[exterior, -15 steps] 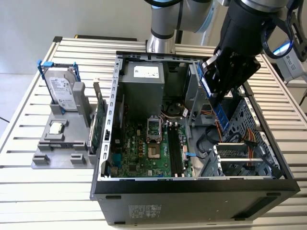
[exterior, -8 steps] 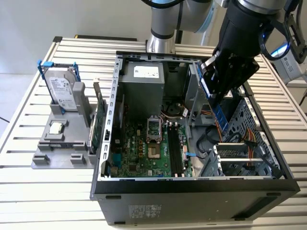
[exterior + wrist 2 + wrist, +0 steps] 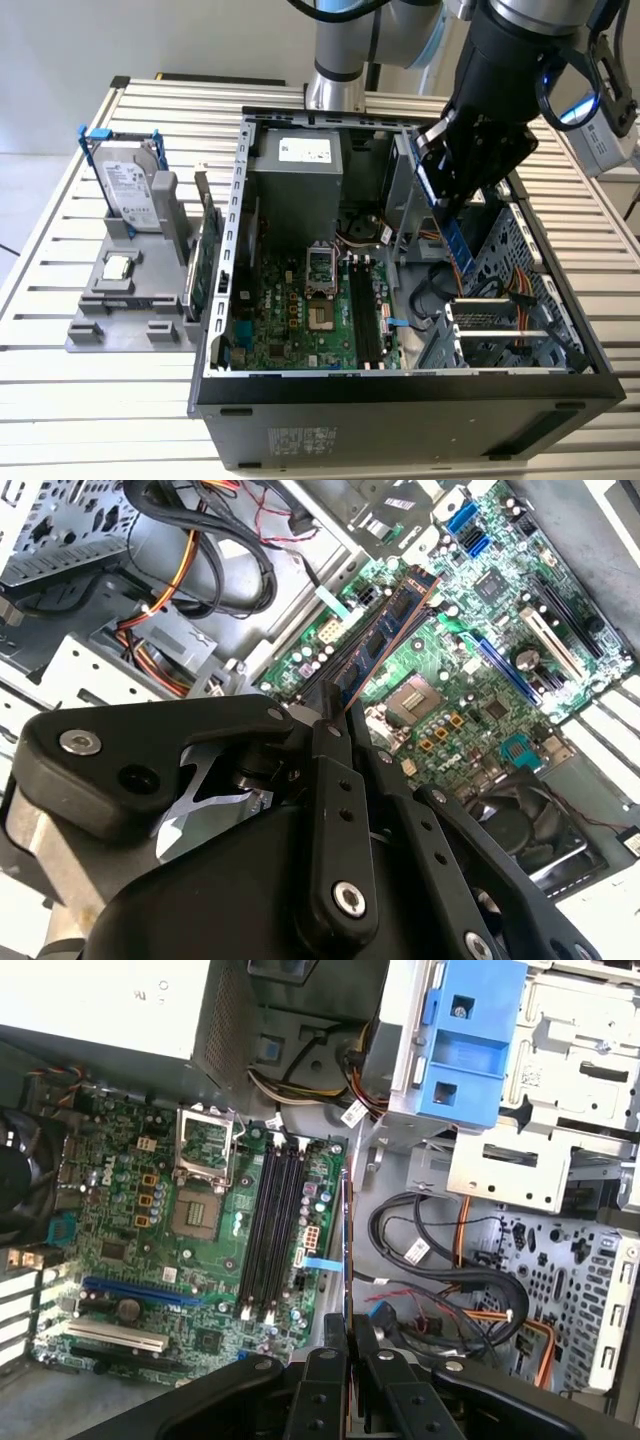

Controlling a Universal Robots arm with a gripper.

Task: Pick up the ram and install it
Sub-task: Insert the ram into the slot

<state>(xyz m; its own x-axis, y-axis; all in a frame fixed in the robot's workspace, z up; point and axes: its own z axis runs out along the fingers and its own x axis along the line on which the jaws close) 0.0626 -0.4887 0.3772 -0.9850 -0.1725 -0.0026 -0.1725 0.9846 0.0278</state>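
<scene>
Gripper (image 3: 450, 200) fingers were pinched narrowly on the ram (image 3: 457, 245), which hung from them over the open computer case (image 3: 400, 400). It was toward the exterior view's right, above the drive-bay side rather than the motherboard (image 3: 300, 320). The exterior view gave the wider setting: a grey holder (image 3: 130, 325) outside the case at that view's left, carrying a hard drive (image 3: 130, 190) and a small square chip (image 3: 118, 266). In the first wrist view the ram (image 3: 346, 1250) appeared edge-on (little more than a thin dark line), running out from between the fingers (image 3: 325, 1380). The black memory slots (image 3: 270, 1225) lay empty on one side of it and a tangle of cables (image 3: 440, 1260) on the other. The second wrist view gave the ram's (image 3: 390, 630) chip-bearing face, slanting across the board. Its height above the slots could not be judged, and the black linkage hid its gripped end in both wrist views.
</scene>
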